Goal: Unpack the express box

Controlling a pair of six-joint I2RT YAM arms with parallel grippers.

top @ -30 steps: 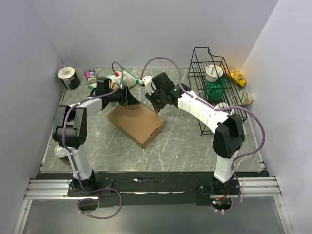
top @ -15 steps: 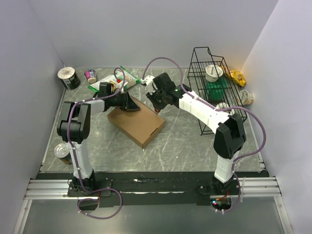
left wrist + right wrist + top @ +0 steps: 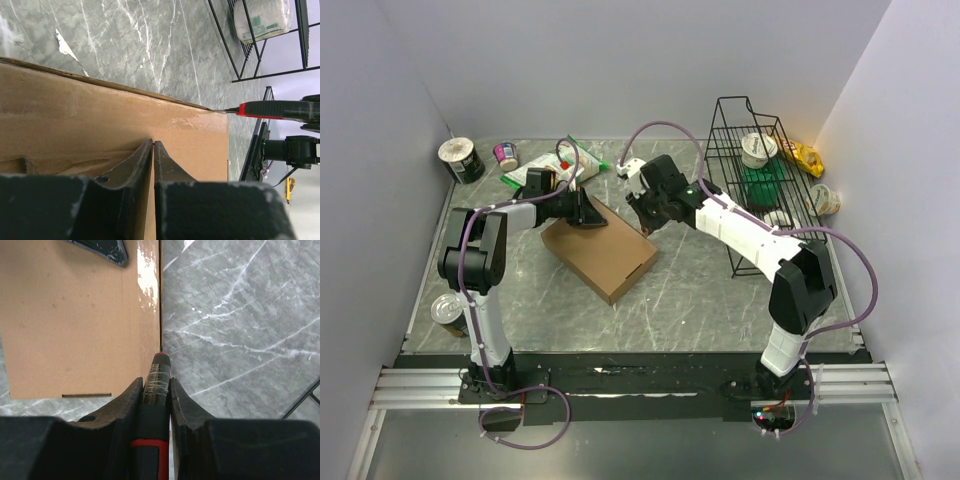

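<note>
Clearly, the unpacking is only at its beginning. The express box (image 3: 605,255) lies flat on the marble table (image 3: 710,290), about in the middle and turned at an angle. Its lid is closed: no flap is lifted and nothing from inside is visible.

The left gripper (image 3: 152,146) rests on the top of the box near its far corner. Its fingers are pressed almost together with nothing between them, so I judge that it only holds the box down. The right gripper (image 3: 156,387) pinches a red-and-black cutter (image 3: 159,367). The tip of this tool is at the far right edge of the box, at the top, above the table. Whether the blade is already in the seam, I cannot tell.

In my judgement nearly everything is left to do: to cut along the edge, to open the flaps, and to take the contents out. One risk is that the box slides under the blade if the left gripper does not press enough.
</note>
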